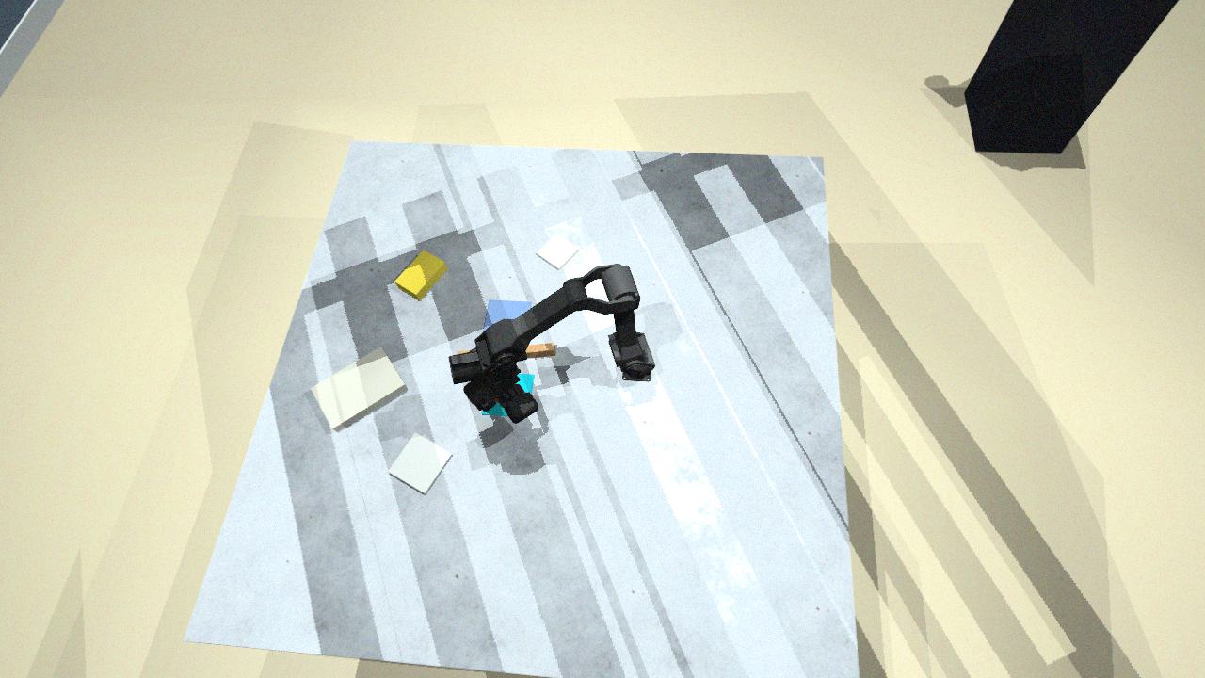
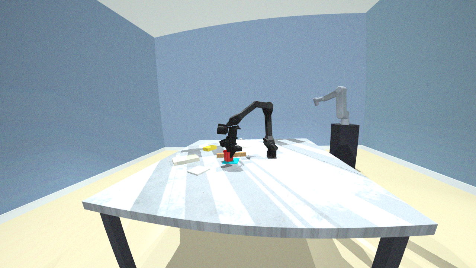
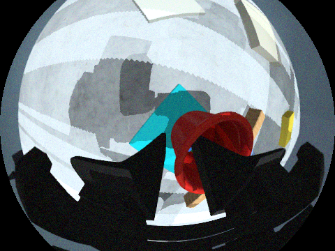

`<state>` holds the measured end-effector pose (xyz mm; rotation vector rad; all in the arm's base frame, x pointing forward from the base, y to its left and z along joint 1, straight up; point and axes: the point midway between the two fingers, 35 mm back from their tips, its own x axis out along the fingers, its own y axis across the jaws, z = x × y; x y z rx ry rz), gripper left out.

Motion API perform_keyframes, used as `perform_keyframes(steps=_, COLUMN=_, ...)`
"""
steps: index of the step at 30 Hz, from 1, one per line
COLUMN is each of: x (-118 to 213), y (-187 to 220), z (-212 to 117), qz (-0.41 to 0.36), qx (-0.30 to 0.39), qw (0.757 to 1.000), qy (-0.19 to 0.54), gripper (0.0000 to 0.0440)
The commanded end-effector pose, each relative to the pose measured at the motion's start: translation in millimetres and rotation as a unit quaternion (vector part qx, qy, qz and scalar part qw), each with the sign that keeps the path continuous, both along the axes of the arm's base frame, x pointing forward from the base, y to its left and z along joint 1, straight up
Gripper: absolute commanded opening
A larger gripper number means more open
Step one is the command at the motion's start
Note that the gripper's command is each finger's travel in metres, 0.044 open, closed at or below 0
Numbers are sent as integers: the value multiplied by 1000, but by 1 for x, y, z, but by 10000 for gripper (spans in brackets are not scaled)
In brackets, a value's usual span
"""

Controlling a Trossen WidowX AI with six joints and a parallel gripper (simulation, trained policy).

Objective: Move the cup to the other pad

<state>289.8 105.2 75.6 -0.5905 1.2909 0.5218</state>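
The black arm (image 1: 546, 322) (image 2: 247, 111) arches over the tabletop (image 1: 589, 540) (image 2: 259, 200) (image 3: 105, 21); its tool (image 1: 498, 403) (image 2: 230, 156) (image 3: 178, 137) points downward; the fingers stand partly apart.

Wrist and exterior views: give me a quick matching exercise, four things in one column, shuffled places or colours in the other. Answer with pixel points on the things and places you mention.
1. Cup (image 2: 228, 156) (image 3: 185, 127)
2. Wooden strip (image 1: 541, 349) (image 2: 240, 154) (image 3: 257, 118)
3. Small block beyond the strip (image 1: 421, 274) (image 2: 209, 148) (image 3: 286, 129)
4. Pad under the cup (image 1: 526, 382) (image 2: 235, 161) (image 3: 150, 127)

A. Yellow
B. Cyan
C. Red, one finger of the tool (image 2: 231, 156) (image 3: 179, 137) inside its rim
D. Brown, behind the cup in the exterior view

Pairs: 1-C, 2-D, 3-A, 4-B
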Motion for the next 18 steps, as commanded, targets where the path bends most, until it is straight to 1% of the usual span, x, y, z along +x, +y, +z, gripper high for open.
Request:
perform_keyframes(steps=1, x=-4, y=0, z=4, qz=-1, qx=10, qw=1000, qy=-4, gripper=140)
perform_keyframes(steps=9, x=-10, y=-1, z=17, qz=0, qx=29, qw=999, qy=-19, gripper=175)
perform_keyframes(steps=18, x=-15, y=-1, z=37, qz=-3, qx=50, qw=998, qy=-43, gripper=230)
